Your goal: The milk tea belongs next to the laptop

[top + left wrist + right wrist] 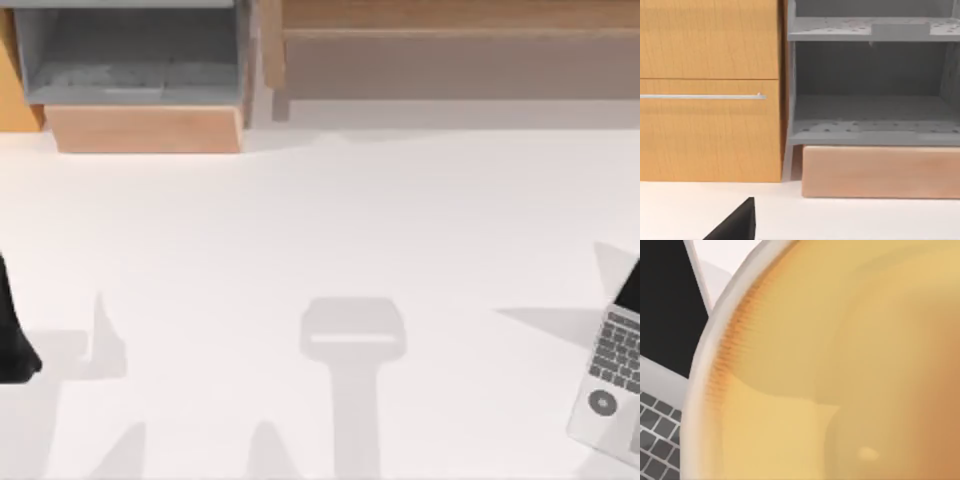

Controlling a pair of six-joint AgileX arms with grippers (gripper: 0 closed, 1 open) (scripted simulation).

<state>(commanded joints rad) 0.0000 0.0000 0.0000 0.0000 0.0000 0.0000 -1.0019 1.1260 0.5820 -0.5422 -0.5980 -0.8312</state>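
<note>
The milk tea sits very close in the right wrist view, an orange-tan cup wall with a pale rim. Right behind it there is the laptop, with its black screen and part of its dark keyboard showing. In the top view the silver-grey laptop lies open at the table's right edge, a round disc mark on its palm rest. My left gripper stays parked at the table's left edge, and a dark tip of it pokes into the left wrist view.
A grey shelf unit stands at the back left on a light wooden base. Beside it is an orange wooden cabinet with a metal drawer handle. A long wooden piece runs along the back right. The white table stretches between them.
</note>
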